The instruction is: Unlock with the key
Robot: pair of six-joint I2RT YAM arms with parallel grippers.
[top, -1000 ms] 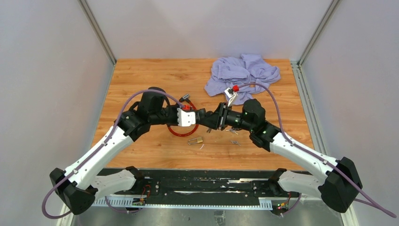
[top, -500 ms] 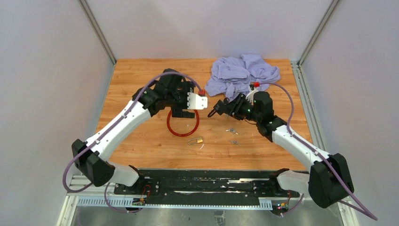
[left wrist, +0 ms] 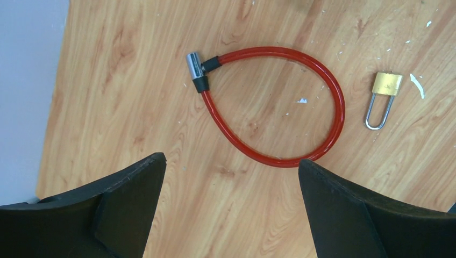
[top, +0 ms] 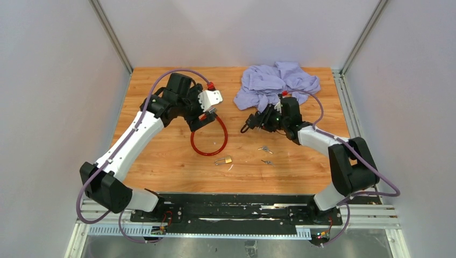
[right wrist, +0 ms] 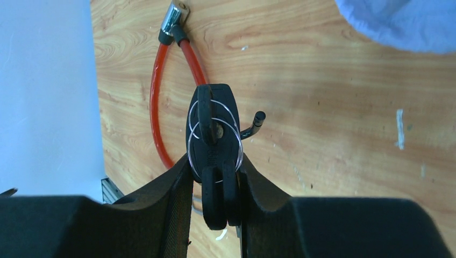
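Table [top: 177, 177], wood, listed for you from the near edge outward. Item one: padlock [left wrist: 387, 83], brass, lying flat on the wood at 6 o'clock of the red loop and just clear of it. Item two: loose keys [top: 264, 149], two, small, at 3 o'clock of the padlock, apart from each other and from everything else. Item three: cable lock [left wrist: 194, 64], a red loop closed into a metal head at its 12 o'clock end, lying flat left of centre. Item four: left gripper [left wrist: 231, 161], fingers spread wide with nothing between them, poised over the loop's head end; you see bare wood and the red cable through the gap. Item five: right gripper [right wrist: 215, 180], clamped on the key bunch [right wrist: 212, 134], black heads threaded on wire rings with one shaft jutting sideways, held above the wood at 3 o'clock of the lock's head and well apart from it. Item six: cloth [top: 277, 83], lilac, crumpled, at the table's 1 o'clock against the far edge, just beyond the right gripper.
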